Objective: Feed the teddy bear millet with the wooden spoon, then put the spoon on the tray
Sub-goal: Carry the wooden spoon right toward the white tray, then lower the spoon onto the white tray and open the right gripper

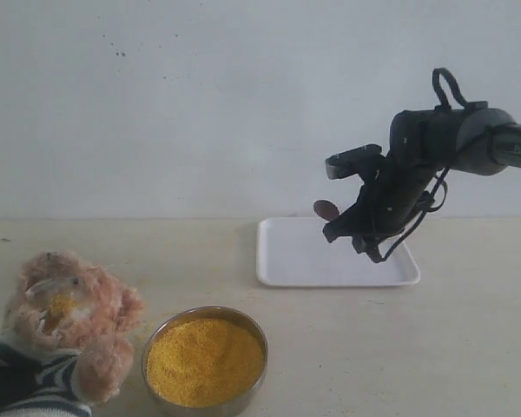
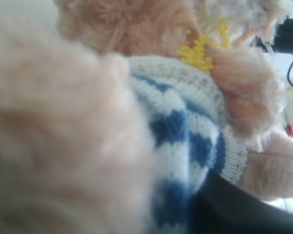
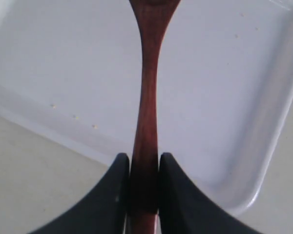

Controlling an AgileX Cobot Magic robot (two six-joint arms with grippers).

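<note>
Spoon [image 3: 145, 122]: slim, dark reddish-brown wood

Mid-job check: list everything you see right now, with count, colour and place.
teddy bear: one, light brown, striped shirt, front left.
bowl: one, metal, beside the bear.
millet: yellow, filling the bowl; some grains on the bear's muzzle.
tray: one, white, farther back, right of centre.
spoon: one, dark reddish wood, held above the tray.
table: one, pale beige.
right arm: one, black, jaws shut on the spoon handle.
left arm: only a dark edge beside the bear's shirt; jaws unclear.
</note>
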